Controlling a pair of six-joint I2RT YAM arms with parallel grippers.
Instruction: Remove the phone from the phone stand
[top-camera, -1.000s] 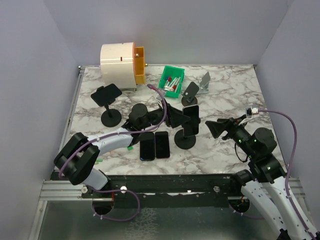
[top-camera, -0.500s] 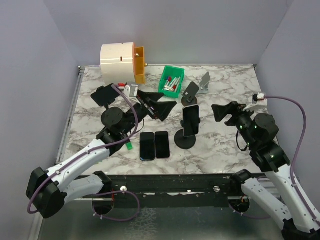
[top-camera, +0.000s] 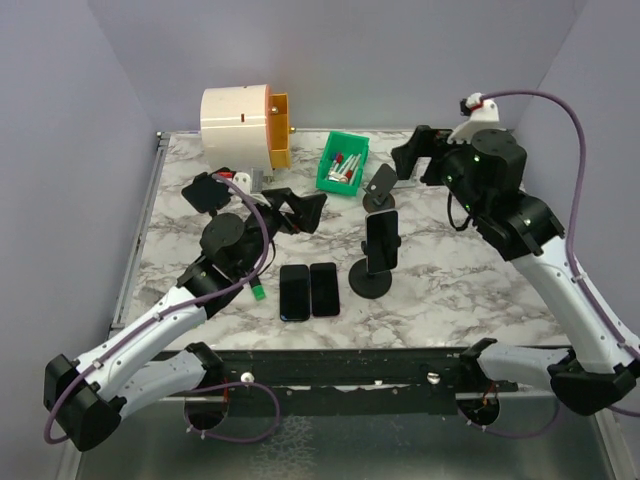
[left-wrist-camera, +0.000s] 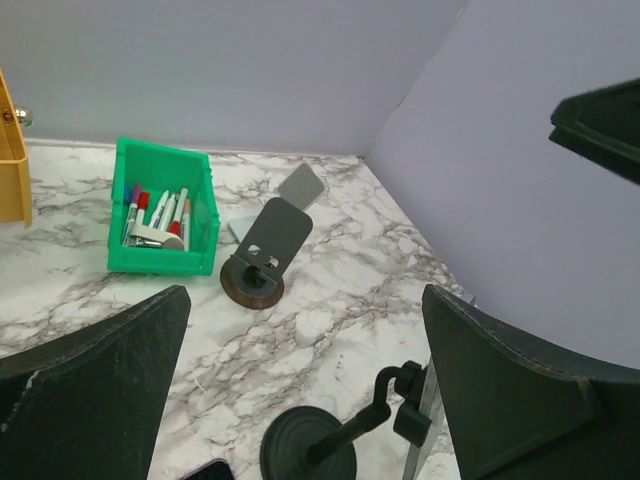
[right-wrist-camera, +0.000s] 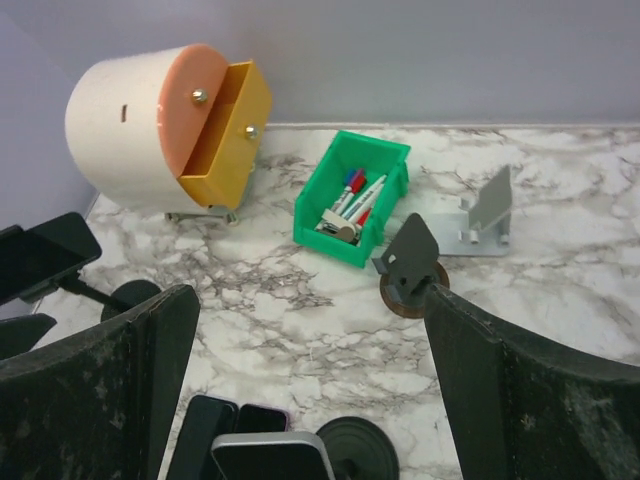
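A dark phone (top-camera: 382, 238) stands upright in a black phone stand with a round base (top-camera: 369, 281) at the table's middle. My left gripper (top-camera: 303, 209) is open and empty, to the left of the phone and apart from it. In the left wrist view the stand's base (left-wrist-camera: 308, 446) and arm show low between my fingers, with the phone's edge (left-wrist-camera: 424, 432) at the right. My right gripper (top-camera: 414, 160) is open and empty, raised above and behind the phone. In the right wrist view the phone's top (right-wrist-camera: 272, 458) sits at the bottom edge.
Two phones (top-camera: 294, 292) (top-camera: 324, 289) lie flat left of the stand. A green bin of pens (top-camera: 343, 163), a white drum with an orange drawer (top-camera: 243, 125), a small brown-based stand (top-camera: 380, 185), a grey stand (top-camera: 410, 165) and another black stand (top-camera: 215, 190) are behind.
My left gripper has drawn back left, away from the phone and stand. My right arm has risen and swung to the far side, now looking down on the phone.
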